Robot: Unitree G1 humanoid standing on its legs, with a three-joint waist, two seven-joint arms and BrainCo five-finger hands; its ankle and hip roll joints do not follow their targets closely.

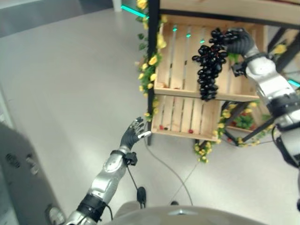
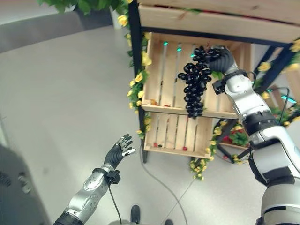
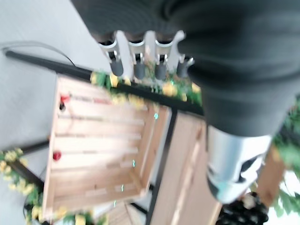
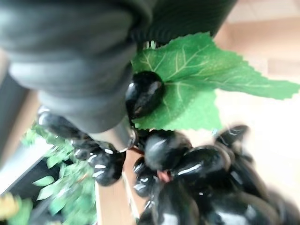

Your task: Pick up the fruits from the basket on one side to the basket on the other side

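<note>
A long bunch of black grapes [image 1: 209,65] with a green leaf [image 4: 197,79] hangs from my right hand [image 1: 239,40], whose fingers are curled round its top. The bunch dangles in front of the middle wooden crate on the black-framed shelf. Close up, the glossy grapes [image 4: 187,168] sit right under the hand's dark cover. My left hand [image 1: 133,132] is lower down, held out over the floor near the lower wooden crate [image 1: 180,117], fingers straight and holding nothing. A few small red fruits [image 1: 191,131] lie in the lower crate.
The black shelf frame [image 1: 151,56] is wrapped in yellow flowers [image 1: 152,61] and leaves. Another wooden crate sits higher on the shelf. Grey floor [image 1: 65,84] spreads to the left. A grey cabinet [image 1: 18,178] stands at the lower left.
</note>
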